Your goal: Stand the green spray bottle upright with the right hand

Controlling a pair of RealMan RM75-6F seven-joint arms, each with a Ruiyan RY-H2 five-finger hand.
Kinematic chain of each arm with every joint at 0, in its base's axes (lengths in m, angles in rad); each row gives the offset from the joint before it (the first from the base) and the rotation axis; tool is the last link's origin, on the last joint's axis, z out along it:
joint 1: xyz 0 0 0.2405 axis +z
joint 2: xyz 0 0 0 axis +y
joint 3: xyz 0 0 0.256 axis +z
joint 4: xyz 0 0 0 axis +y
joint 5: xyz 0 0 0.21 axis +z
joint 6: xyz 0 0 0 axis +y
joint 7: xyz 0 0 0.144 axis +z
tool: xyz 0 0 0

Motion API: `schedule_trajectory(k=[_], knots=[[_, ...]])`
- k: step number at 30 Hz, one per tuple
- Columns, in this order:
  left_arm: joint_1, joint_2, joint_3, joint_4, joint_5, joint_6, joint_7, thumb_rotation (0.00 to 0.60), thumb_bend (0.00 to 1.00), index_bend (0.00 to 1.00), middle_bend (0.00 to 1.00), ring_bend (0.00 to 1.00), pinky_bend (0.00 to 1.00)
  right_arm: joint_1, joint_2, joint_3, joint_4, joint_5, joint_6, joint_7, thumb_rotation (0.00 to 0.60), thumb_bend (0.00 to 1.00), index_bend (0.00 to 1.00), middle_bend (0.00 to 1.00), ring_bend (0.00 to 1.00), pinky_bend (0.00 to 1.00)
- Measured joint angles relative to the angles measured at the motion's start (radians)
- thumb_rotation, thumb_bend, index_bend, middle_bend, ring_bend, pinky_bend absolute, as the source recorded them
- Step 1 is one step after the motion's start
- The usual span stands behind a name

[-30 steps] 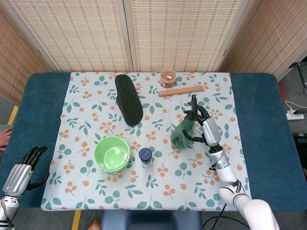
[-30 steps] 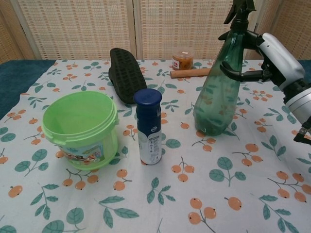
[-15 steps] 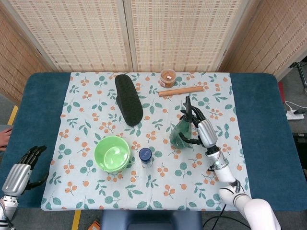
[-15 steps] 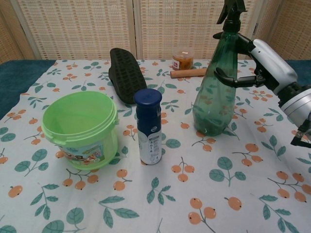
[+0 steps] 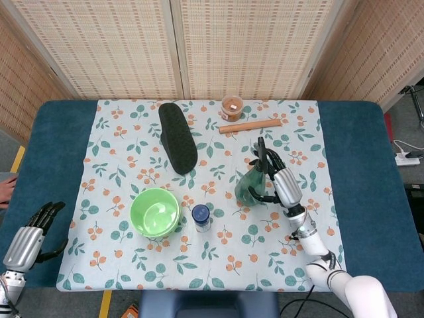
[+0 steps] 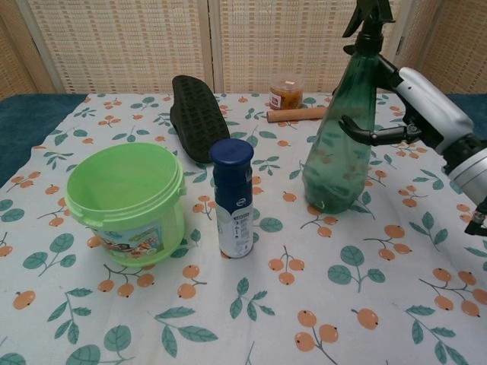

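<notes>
- Right robot hand (image 6: 426, 103) is gripping the green spray bottle (image 6: 340, 144), black fingers (image 6: 370, 134) wrapping around the upper body just below the neck; also showing in head view (image 5: 283, 182).
- Green spray bottle (image 5: 250, 185) is standing on its base on the floral cloth (image 6: 251, 304), right of centre, leaning slightly; black trigger head (image 6: 367, 17) is pointing up.
- Blue-capped bottle (image 6: 233, 198) is standing upright near the spray bottle's left, apart from it.
- Green bucket (image 6: 125, 201) is sitting just beside the blue-capped bottle, further left, open and upright.
- Black shoe sole (image 6: 198, 115) is lying flat toward the back of the cloth.
- Wooden stick (image 6: 297, 115) and a small orange-filled jar (image 6: 286, 90) are resting at the far edge, the jar just behind the stick.
- Blue surface (image 5: 354, 159) is showing around the cloth.
- Left robot hand (image 5: 30, 235) is hanging off the surface's near left corner, holding nothing, fingers loosely curled and apart.
</notes>
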Motion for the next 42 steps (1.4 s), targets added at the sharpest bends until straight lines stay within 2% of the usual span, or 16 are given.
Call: schedule_trajectory(k=[13,22,42], knots=[[-0.002,0.000,0.005,-0.006,0.009,0.001,0.010,0.600,0.33,0.08,0.07,0.00,0.16,-0.017,0.056,-0.013,-0.081,-0.009,-0.025,-0.053,0.600,0.00,0.00,0.21,0.00,0.01],[-0.001,0.002,0.006,-0.011,0.012,0.006,0.013,0.600,0.33,0.09,0.07,0.00,0.16,-0.027,0.103,-0.019,-0.153,-0.015,-0.042,-0.123,0.600,0.00,0.00,0.08,0.00,0.00],[-0.002,-0.003,0.009,-0.009,0.014,0.004,0.026,0.600,0.33,0.09,0.07,0.00,0.16,-0.070,0.165,-0.011,-0.244,-0.005,-0.048,-0.165,0.600,0.00,0.00,0.05,0.00,0.00]])
